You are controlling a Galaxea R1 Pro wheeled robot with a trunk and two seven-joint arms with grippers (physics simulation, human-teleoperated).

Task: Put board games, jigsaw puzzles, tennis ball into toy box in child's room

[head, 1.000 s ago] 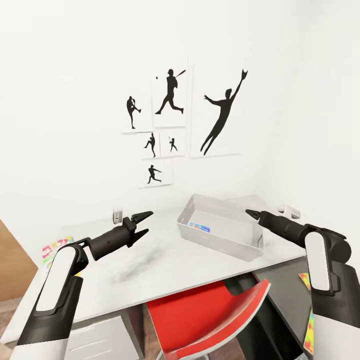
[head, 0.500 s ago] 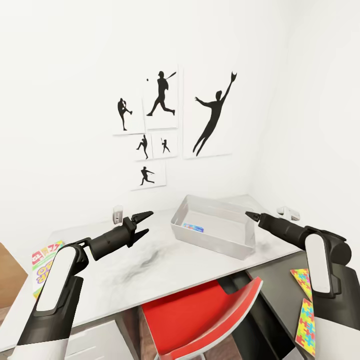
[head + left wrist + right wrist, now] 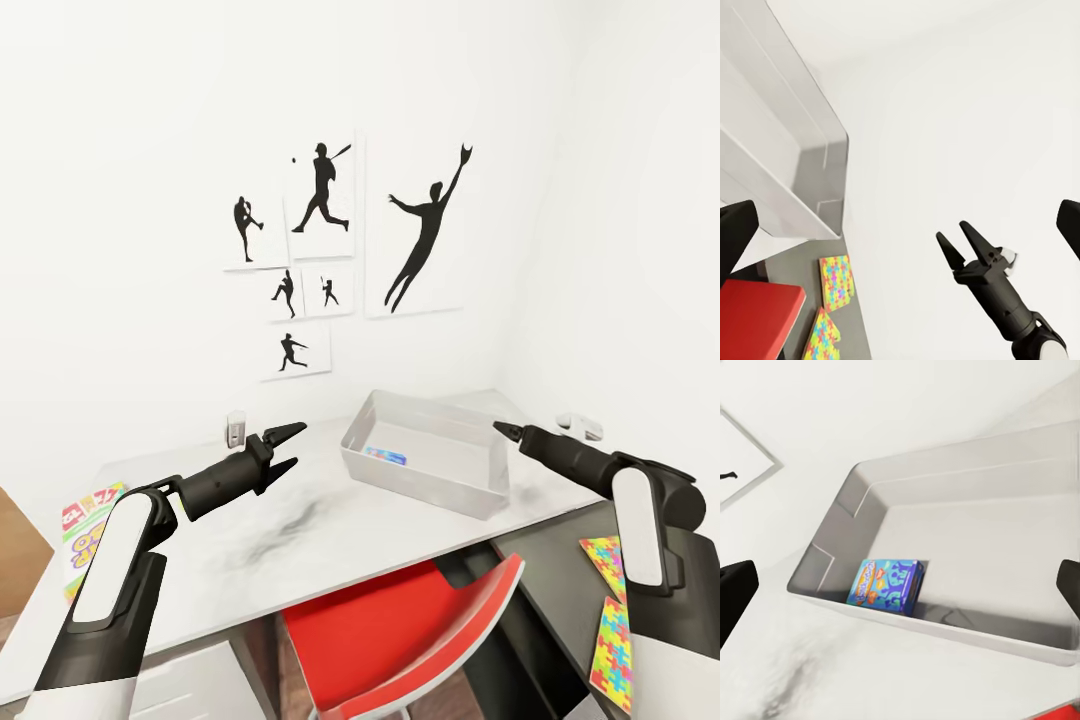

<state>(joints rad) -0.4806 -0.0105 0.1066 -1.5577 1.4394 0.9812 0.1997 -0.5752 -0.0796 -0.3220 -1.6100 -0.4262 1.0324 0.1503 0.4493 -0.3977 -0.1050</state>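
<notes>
The grey toy box [image 3: 470, 490] stands on the white table [image 3: 300, 540] against the wall, and a small blue game box [image 3: 886, 585] lies flat inside it. A white-green board game [image 3: 85, 525] with red ends lies at the table's left end. Two bright jigsaw puzzles [image 3: 605, 555] lie on a dark surface low at the right. My left gripper [image 3: 298, 444] hovers open over the table, left of the toy box. My right gripper [image 3: 954, 234] hangs open at the box's right end, holding nothing. The tennis ball is out of view.
A red chair [image 3: 400, 630] is tucked under the table's front edge between my arms. A white part of my left arm sits behind the left gripper, and a small white part sits on my right wrist. Black athlete pictures [image 3: 320, 250] hang above.
The head view has swung, so the pictures and toy box sit further left and the puzzles and board game show more. Both arms hold the same pose.
</notes>
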